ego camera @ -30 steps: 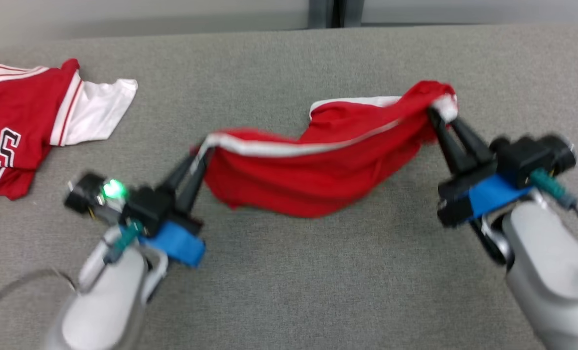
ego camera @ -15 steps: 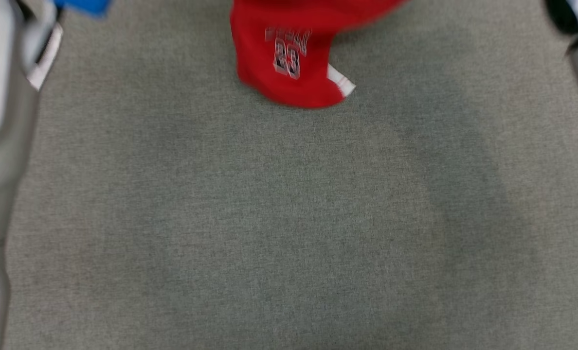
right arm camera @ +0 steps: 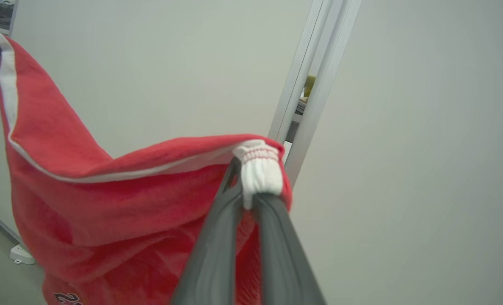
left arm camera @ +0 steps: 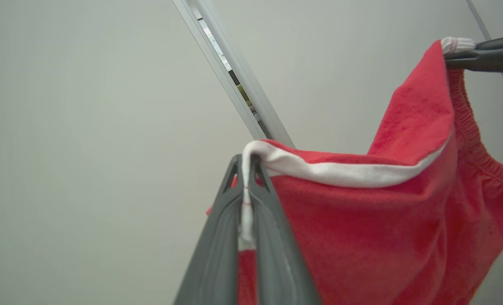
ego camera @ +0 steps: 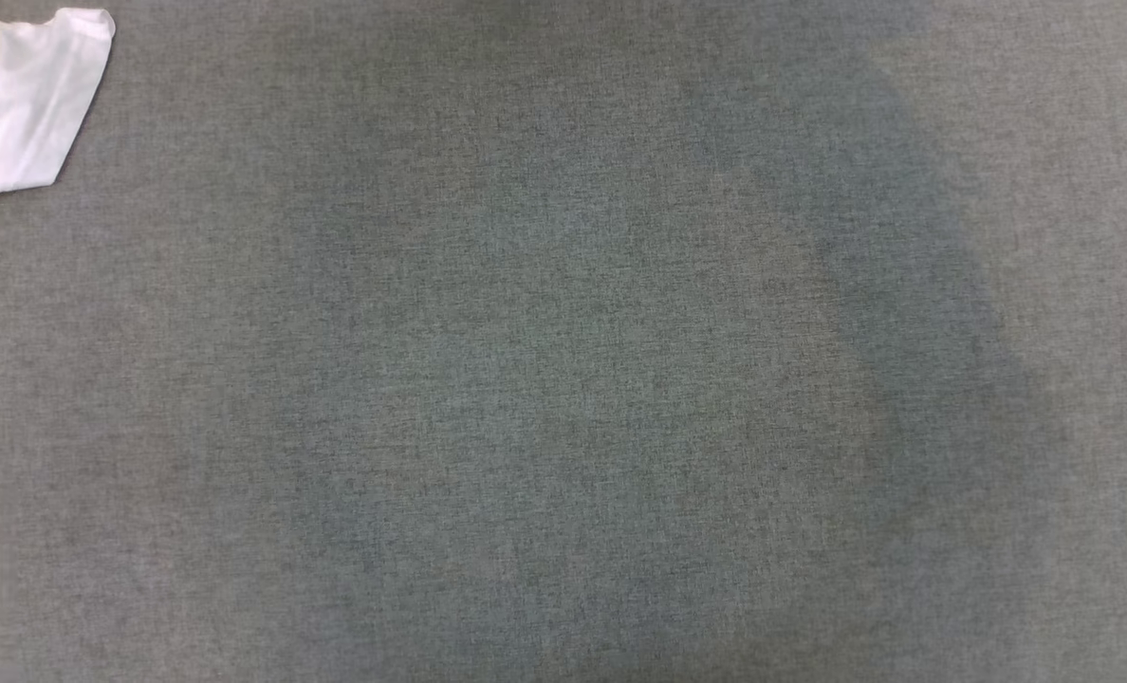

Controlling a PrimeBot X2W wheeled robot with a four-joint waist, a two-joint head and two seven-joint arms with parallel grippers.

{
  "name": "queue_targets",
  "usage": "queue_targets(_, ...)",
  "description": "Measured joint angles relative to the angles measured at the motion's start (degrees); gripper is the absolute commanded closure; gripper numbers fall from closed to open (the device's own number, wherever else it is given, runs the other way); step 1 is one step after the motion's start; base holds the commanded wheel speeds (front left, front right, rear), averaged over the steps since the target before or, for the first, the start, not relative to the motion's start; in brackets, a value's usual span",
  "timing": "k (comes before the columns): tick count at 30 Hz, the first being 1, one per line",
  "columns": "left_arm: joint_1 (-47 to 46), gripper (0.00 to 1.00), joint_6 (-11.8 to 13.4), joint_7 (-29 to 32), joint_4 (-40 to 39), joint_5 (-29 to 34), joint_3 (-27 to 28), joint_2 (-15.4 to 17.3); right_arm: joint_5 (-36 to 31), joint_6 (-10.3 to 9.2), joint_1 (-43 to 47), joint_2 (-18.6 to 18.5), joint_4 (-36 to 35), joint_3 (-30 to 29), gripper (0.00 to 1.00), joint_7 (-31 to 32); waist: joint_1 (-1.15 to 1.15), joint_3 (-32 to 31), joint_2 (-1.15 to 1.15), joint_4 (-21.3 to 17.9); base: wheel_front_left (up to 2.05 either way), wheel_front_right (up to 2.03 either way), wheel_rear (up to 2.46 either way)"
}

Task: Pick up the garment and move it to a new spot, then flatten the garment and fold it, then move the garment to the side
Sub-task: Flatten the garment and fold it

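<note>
The garment (left arm camera: 361,237) is a red pair of shorts with white trim, hanging in the air between my two grippers in front of a pale wall. In the left wrist view my left gripper (left arm camera: 246,169) is shut on its white-edged hem. The right gripper's dark fingers (left arm camera: 484,53) pinch the far corner at the upper right. In the right wrist view my right gripper (right arm camera: 255,190) is shut on a gathered white bit of the waistband, and the garment (right arm camera: 107,203) sags to the left, with a printed number low down.
The head view looks down on the grey cloth-covered table (ego camera: 563,379). A white piece of another garment (ego camera: 42,95) lies at its top left corner. Behind the hanging shorts stand pale wall panels joined by a metal post (right arm camera: 315,84).
The head camera has shifted, and the garment and both grippers have passed out of the top of its picture. Both grippers stay shut on the garment.
</note>
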Motion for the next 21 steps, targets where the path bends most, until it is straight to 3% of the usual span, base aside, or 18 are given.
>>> queue_targets(8,14.2,1.0,0.8,0.0,-5.7,-1.8,-0.7,0.6,1.4,0.0,16.1,-2.0,-7.2,1.5,1.0,0.0,0.0,-0.5,0.0,0.2,0.0,0.0,0.0)
queue_targets(17,44.9,1.0,4.6,0.0,-15.6,-4.4,0.5,2.6,2.6,0.0,44.5,-2.5,-20.1,1.4,1.0,-0.1,-0.02,-5.7,0.0,-1.0,0.0,0.0,0.0)
queue_targets(21,56.2,1.0,5.0,0.0,-18.2,-5.1,0.3,2.8,3.9,-0.01,56.0,-2.9,-24.6,-0.8,1.0,-0.1,-0.02,-8.3,0.0,-1.3,0.0,0.0,0.0)
